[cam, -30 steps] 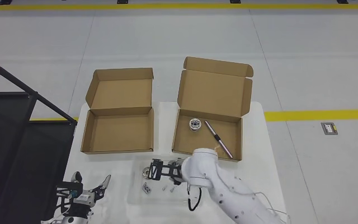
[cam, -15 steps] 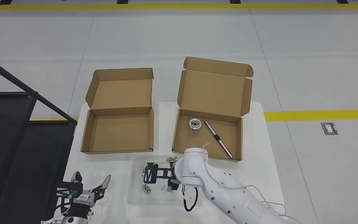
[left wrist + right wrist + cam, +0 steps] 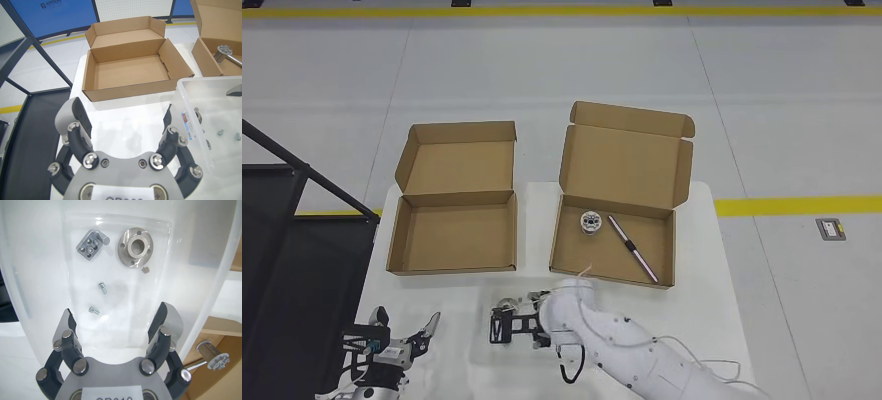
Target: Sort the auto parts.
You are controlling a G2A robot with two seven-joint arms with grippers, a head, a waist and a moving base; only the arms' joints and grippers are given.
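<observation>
So, what do you see from up high?

I see a white table [image 3: 535, 230] with two open brown boxes on it. The left box [image 3: 452, 240] and the right box [image 3: 614, 250] sit side by side. The right box holds a round part [image 3: 589, 221] and a thin rod [image 3: 632, 248]. My right gripper [image 3: 498, 325] is near the front edge, in front of the boxes. My left gripper [image 3: 404, 325] is by the front left corner, fingers spread.

And from your left wrist?

My left gripper [image 3: 123, 109] hangs over the table. Its fingers are wide apart and hold nothing. A clear bin [image 3: 181, 89] stands just beside it, with little bolts [image 3: 220, 132] on its floor. The left box [image 3: 132, 66] sits behind, lid up.

And from your right wrist?

My right gripper [image 3: 115, 311] points down into the clear bin [image 3: 225, 266]. Its fingers are apart, with nothing between them. Two little bolts [image 3: 102, 288] lie just past the fingers. Farther on are a round metal ring [image 3: 135, 247] and a grey block [image 3: 92, 244], near each other but not touching. A tiny dark bit [image 3: 145, 269] lies just beside the ring.
</observation>
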